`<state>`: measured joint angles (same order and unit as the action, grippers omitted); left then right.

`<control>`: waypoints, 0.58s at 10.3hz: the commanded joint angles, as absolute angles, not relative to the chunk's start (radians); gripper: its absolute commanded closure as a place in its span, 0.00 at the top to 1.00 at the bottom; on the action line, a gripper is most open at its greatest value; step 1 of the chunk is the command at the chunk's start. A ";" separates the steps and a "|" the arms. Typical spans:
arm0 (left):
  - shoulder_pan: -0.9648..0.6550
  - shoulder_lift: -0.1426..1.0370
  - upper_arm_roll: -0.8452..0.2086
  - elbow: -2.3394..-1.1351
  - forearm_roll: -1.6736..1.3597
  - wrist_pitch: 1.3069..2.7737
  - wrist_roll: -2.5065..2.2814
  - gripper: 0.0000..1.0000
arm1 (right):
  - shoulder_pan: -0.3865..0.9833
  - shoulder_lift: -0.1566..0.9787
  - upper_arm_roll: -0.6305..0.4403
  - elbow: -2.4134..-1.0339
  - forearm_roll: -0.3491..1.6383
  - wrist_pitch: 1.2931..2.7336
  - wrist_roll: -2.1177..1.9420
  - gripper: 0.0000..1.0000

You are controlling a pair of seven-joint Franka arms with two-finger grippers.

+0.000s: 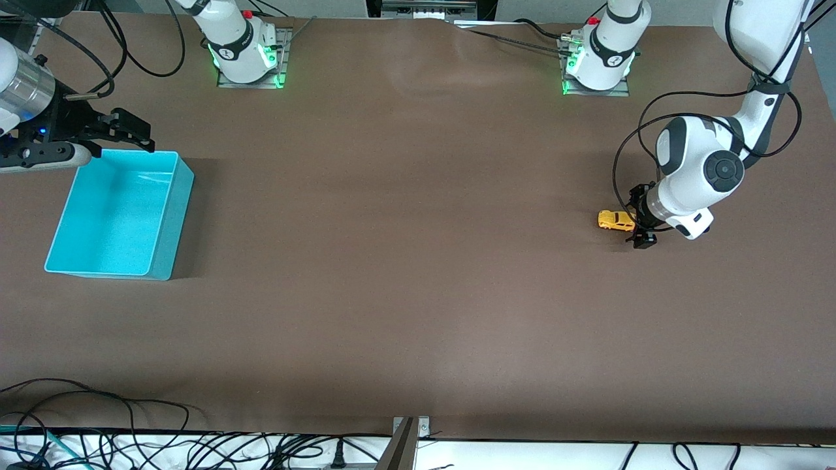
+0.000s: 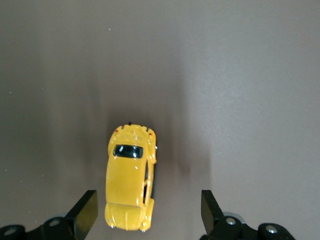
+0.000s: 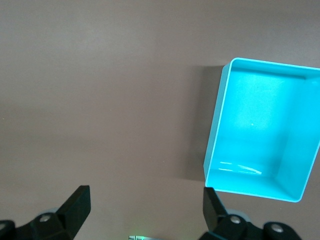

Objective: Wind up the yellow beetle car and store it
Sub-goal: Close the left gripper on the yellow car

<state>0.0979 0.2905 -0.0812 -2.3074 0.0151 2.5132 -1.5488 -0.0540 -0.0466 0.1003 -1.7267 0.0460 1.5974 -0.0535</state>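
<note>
The yellow beetle car (image 1: 616,220) sits on the brown table (image 1: 418,261) toward the left arm's end. The left gripper (image 2: 146,209) is down over its front end, jaws open, fingers (image 2: 85,212) not touching. The right gripper (image 3: 146,205) waits open beside the turquoise bin (image 1: 124,212).

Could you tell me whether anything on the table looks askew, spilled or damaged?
Nothing stands out. The yellow beetle car sits upright on its wheels below the left gripper's open jaws, and the turquoise bin stands level and empty near the right gripper.
</note>
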 commanded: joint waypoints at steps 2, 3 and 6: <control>0.103 0.281 -0.086 -2.391 0.005 2.626 -1.529 0.92 | -0.060 -0.048 0.101 -1.718 0.051 1.585 -0.058 1.00; 0.103 0.278 -0.086 -2.404 0.003 2.634 -1.529 0.92 | -0.060 -0.046 0.101 -1.718 0.051 1.585 -0.058 1.00; 0.101 0.276 -0.086 -2.413 0.003 2.634 -1.534 0.91 | -0.060 -0.048 0.101 -1.718 0.051 1.583 -0.058 1.00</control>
<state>0.0985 0.2910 -0.0818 -2.3904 0.0151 2.6189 -1.5482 -0.0541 -0.0465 0.1003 -1.7268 0.0460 1.5974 -0.0535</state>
